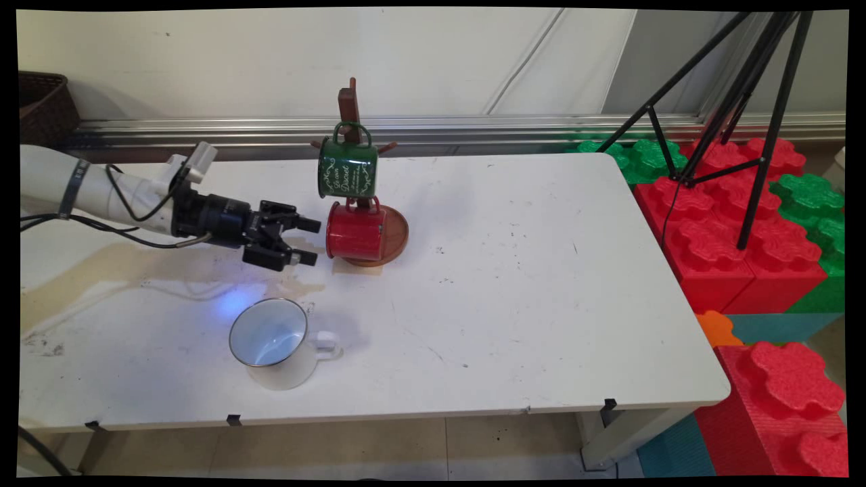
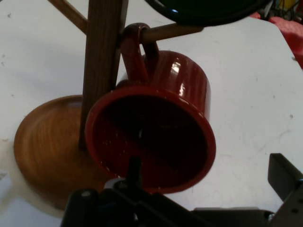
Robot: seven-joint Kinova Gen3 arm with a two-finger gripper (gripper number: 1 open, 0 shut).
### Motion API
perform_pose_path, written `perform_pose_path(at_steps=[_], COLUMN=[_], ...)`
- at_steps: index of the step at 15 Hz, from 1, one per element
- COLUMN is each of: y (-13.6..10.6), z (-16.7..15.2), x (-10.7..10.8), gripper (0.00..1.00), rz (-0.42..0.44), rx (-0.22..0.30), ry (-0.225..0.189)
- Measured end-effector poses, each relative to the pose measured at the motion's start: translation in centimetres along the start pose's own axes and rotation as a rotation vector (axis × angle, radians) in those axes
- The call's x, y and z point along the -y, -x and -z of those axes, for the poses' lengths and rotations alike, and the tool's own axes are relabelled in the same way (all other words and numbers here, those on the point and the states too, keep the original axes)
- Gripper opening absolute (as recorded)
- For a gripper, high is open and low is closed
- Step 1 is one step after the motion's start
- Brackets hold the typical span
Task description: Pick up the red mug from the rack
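1. My gripper [image 1: 312,241] – held level just above the surface [image 1: 514,284], pointing right; jaws spread apart, nothing between them.
2. Red mug [image 1: 354,231] – just beside my fingertips, mouth turned toward me; in the hand view its dark inside faces the camera. It hangs by its handle from a lower peg of the mug tree [image 1: 352,115], its body low over the tree's round wooden base. My fingers do not yet touch its rim.
3. Green mug [image 1: 347,168] – hung by its handle on an upper peg, directly above the red one; pale lettering on its side.
4. White mug [image 1: 274,341] – standing on the surface nearer the front edge, below my gripper in the main view, tilted look of its open mouth toward the camera, handle to the right; well apart from the tree.
5. Brownish shadow [image 1: 135,267] – spread across the left part of the surface, under my arm.
6. Red and green foam blocks [image 1: 744,223] – stacked off the right end of the surface, with black tripod [image 1: 737,101] legs over them.
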Motion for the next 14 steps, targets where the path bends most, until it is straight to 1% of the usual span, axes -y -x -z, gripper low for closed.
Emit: perform_pose_path(at_steps=[7,14], y=[0.4,0.4], z=[-2.3,-3.7], x=[0.3,0.5], gripper=[1.0,1.0], rz=[0.057,0.072], rx=[-0.044,-0.07], ry=[0.009,0.019])
